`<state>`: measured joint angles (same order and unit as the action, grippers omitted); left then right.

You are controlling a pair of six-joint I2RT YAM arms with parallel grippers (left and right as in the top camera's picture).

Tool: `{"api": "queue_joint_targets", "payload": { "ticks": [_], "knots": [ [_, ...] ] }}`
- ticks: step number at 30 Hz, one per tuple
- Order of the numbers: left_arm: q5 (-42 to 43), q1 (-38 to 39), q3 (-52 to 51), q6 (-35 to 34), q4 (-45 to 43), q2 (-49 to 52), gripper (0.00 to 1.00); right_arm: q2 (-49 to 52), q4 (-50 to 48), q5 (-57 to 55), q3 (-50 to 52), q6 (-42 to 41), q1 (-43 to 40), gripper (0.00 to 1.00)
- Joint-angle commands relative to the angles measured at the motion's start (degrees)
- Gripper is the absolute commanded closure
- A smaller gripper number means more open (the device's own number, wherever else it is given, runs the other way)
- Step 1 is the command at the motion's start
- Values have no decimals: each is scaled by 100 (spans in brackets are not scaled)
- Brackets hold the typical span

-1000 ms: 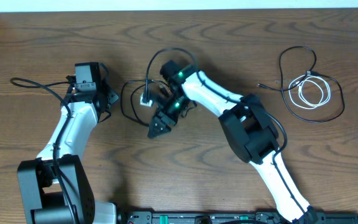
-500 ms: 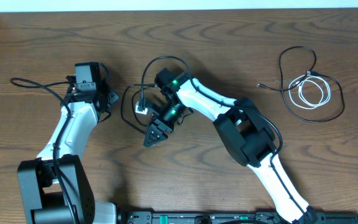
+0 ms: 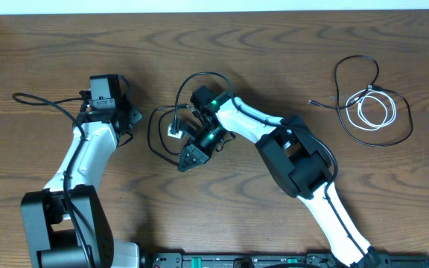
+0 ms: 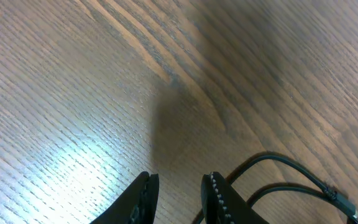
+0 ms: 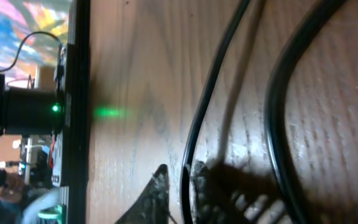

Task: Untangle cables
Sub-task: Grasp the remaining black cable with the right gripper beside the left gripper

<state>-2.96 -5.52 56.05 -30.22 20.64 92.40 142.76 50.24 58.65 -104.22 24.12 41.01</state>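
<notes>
Brown wood-grain bench (image 3: 311, 45): right hand (image 5: 180, 172) is pinching thin black cord (image 5: 196, 124); left hand (image 4: 179, 180) is hovering slightly parted, empty.

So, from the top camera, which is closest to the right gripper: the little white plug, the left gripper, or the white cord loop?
From the right gripper:
1. white plug, just above it and a bit to the left.
2. left gripper, farther off to the left.
3. white cord loop, far away on the table's right side.

The bottom edge cuts off my right gripper's (image 5: 179, 182) 2 fingers (image 5: 157, 194); the black cord (image 5: 194, 124) between them is blurred.
</notes>
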Motion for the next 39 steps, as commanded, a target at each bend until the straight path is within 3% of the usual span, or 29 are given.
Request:
{"api": "queue_joint_targets", "payload": {
  "ticks": [1,34,39],
  "knots": [
    [-50,-31,-33,-52,28,20,71,85,7,-31,44,-31,-55,98],
    [-52,-31,-33,-52,31,20,71,81,-52,345,15,-94,-269,99],
    [-52,-31,-33,-55,-15,20,71,-155,293,339,-149,-308,-435,99]
  ]
}}
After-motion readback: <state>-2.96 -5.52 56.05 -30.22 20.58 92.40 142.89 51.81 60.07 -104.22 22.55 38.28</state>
